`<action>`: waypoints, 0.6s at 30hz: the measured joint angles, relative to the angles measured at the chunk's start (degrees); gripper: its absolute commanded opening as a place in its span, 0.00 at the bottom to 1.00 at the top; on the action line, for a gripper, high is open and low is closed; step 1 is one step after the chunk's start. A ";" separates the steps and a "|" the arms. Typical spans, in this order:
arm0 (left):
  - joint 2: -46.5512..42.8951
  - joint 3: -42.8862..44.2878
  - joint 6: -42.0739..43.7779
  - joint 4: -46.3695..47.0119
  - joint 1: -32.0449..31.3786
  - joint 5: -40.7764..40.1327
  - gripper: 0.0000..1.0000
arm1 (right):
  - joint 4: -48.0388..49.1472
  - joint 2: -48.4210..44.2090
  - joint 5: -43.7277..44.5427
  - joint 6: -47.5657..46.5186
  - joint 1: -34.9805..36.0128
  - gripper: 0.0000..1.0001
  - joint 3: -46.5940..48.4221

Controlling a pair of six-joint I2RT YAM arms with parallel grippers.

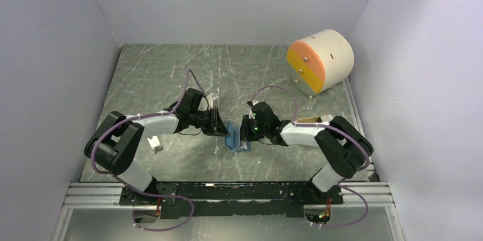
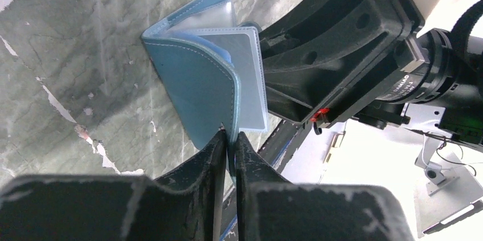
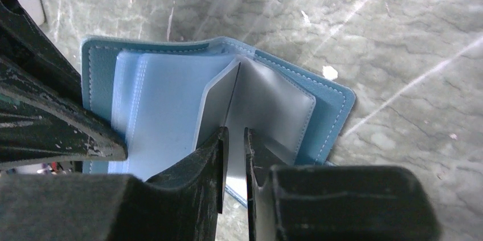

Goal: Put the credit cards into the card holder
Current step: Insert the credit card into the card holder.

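Observation:
The blue card holder [image 1: 236, 140] stands open on its edge at the table's middle, between both grippers. My left gripper [image 2: 229, 134] is shut on the edge of its outer blue cover [image 2: 193, 81]. A grey sheet is one of the clear inner sleeves. My right gripper [image 3: 236, 131] is part open at that thin grey sheet [image 3: 236, 110], with the pale blue inner pages [image 3: 159, 98] to its left. In the top view the left gripper [image 1: 223, 129] and right gripper [image 1: 244, 133] nearly touch. No cards show, and I cannot tell whether one sits in a sleeve, or how deep.
A cream drum with orange-yellow drawers [image 1: 320, 60] lies at the back right. A tan tray [image 1: 310, 120] peeks out behind the right arm. A small white clip-like piece [image 1: 154, 143] lies beside the left arm. Grey walls close in both sides.

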 measured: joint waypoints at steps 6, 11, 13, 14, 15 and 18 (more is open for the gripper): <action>-0.02 0.17 0.42 -0.61 -0.04 -0.55 0.14 | -7.10 -4.09 2.84 -2.12 -1.05 0.27 0.24; -0.48 0.07 0.44 -0.87 -0.07 -1.11 0.14 | -13.27 -8.17 4.72 -4.28 -3.34 0.34 0.72; -0.66 0.04 0.48 -1.18 -0.09 -1.60 0.15 | -15.30 -9.84 5.29 -5.07 -3.80 0.35 1.29; -0.66 0.04 0.59 -1.40 -0.09 -1.81 0.15 | -16.33 -10.67 5.57 -5.49 -4.04 0.36 1.75; -0.66 0.04 0.70 -1.68 -0.11 -2.08 0.15 | -17.35 -11.41 5.86 -5.97 -4.20 0.37 2.32; -0.66 0.04 1.09 -2.84 -0.11 -2.93 0.17 | -20.63 -13.18 6.97 -7.52 -5.01 0.44 4.59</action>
